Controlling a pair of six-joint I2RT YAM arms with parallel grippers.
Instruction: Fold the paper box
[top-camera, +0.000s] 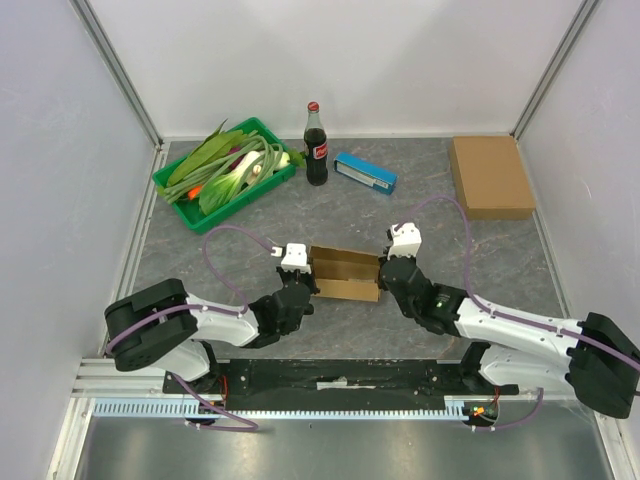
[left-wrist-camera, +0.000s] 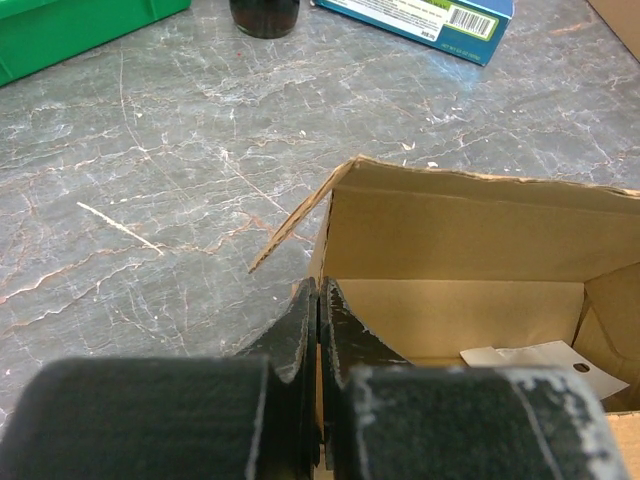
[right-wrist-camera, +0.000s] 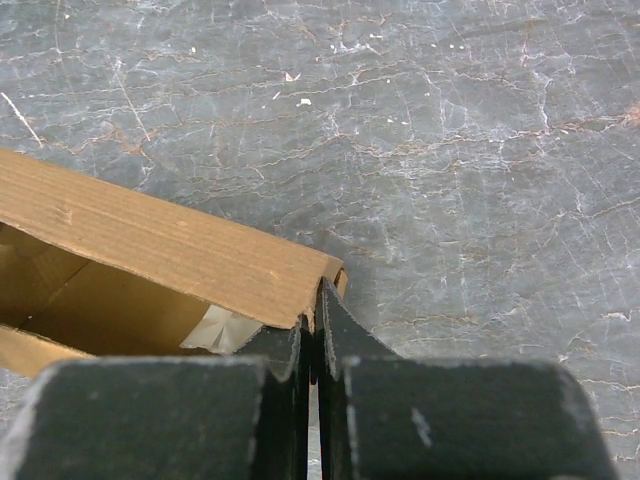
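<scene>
grey table (top-camera: 420, 210); only top view shows vegetables (top-camera: 225, 165) beyond paper box (top-camera: 345, 275).

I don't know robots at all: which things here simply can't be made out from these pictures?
- Left wrist view: the bottle and the blue carton are cut off by the top edge.
- Both wrist views: whether cardboard of the paper box sits between the shut fingers of the left gripper and the right gripper is hidden by the fingers themselves.
- Top view: the bottle's label is too small to read.
</scene>
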